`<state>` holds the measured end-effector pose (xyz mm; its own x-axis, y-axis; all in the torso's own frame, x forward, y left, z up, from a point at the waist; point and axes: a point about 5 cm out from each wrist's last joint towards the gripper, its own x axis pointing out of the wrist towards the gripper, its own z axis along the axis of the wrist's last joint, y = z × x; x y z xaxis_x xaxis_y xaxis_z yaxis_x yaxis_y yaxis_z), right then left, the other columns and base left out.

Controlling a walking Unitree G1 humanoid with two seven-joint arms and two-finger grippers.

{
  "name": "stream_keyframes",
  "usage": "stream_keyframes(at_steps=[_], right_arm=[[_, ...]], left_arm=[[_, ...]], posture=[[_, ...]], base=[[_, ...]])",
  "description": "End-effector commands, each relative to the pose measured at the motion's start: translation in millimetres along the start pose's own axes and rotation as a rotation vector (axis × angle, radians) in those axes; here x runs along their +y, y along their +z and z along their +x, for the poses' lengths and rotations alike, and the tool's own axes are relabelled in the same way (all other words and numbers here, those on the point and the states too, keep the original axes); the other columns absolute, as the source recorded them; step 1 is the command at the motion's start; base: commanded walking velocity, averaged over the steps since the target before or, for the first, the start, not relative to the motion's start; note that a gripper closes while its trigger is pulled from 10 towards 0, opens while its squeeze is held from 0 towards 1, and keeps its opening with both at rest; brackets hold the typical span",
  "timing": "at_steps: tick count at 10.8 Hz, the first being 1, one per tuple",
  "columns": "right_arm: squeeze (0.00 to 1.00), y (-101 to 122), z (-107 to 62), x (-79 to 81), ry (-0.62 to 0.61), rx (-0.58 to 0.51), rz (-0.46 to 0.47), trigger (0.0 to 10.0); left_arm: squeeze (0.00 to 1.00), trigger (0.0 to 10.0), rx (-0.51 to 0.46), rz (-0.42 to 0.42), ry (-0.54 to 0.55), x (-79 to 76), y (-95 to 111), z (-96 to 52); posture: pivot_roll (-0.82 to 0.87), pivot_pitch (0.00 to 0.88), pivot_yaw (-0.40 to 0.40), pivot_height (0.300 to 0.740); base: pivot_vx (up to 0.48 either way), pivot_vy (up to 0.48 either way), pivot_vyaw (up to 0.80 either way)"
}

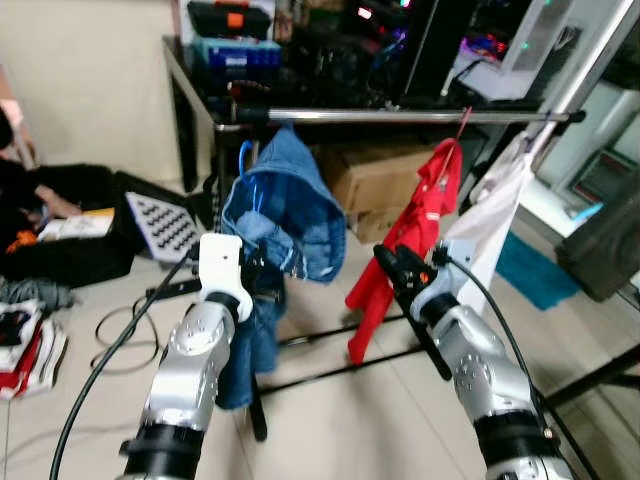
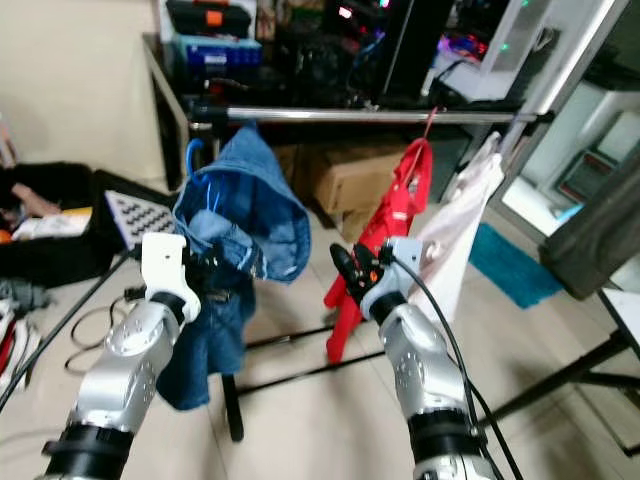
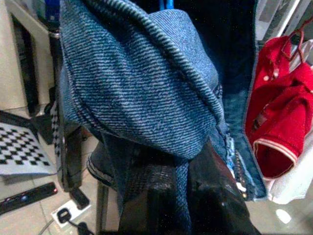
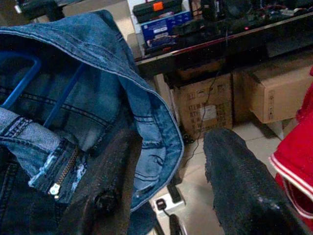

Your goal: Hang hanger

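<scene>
Hanger (image 1: 246, 160): blue, thin and stiff, hook just below the rail (image 1: 400, 116).
Jeans (image 1: 285, 215): soft, heavy denim, likely to slide; better held at the hanger's frame.
Left gripper (image 1: 262, 272): clamped on denim below the rail.
Right gripper (image 1: 398, 262): fingers apart, empty, beside the red garment (image 1: 425, 215).

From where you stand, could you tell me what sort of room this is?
Probably a home workroom doubling as laundry space: a clothes rail with a denim garment and red garment, cardboard boxes, a cluttered electronics desk.
</scene>
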<state>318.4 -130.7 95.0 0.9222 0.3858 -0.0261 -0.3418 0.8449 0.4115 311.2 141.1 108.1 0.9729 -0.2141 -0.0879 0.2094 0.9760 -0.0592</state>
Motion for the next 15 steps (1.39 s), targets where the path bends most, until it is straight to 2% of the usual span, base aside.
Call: stream_keyframes(at_steps=[1, 4, 6, 13, 15], right_arm=[[0.00, 2.9, -2.3, -4.5, -0.018, -0.004, -0.011, 10.0], [0.00, 2.3, -2.6, -4.3, -0.020, -0.003, -0.010, 10.0], [0.00, 2.4, -2.4, -4.5, -0.021, -0.003, -0.010, 10.0], [0.00, -1.2, -1.9, -3.2, -0.022, 0.004, -0.007, 10.0], [0.00, -0.7, -1.7, -3.3, -0.021, 0.006, -0.010, 10.0]], left_arm=[[0.00, 10.0, -0.051, -0.001, -0.033, -7.7, 13.8, 6.1], [0.00, 10.0, -0.051, 0.012, -0.044, -8.9, 13.0, 6.0], [0.00, 10.0, -0.043, 0.050, -0.061, -11.9, 11.5, 5.7], [0.00, 10.0, -0.035, 0.097, -0.102, -17.8, 7.0, 2.1], [0.00, 10.0, -0.073, 0.137, -0.113, -18.4, 17.7, 4.1]], posture=[[0.16, 0.021, -0.130, 0.740], [0.16, 0.022, -0.132, 0.740], [0.16, 0.021, -0.132, 0.740], [0.17, 0.023, -0.130, 0.740], [0.17, 0.023, -0.134, 0.740]], base=[[0.469, 0.000, 0.00], [0.480, 0.000, 0.00], [0.362, 0.000, 0.00], [0.000, 0.000, 0.00], [0.000, 0.000, 0.00]])
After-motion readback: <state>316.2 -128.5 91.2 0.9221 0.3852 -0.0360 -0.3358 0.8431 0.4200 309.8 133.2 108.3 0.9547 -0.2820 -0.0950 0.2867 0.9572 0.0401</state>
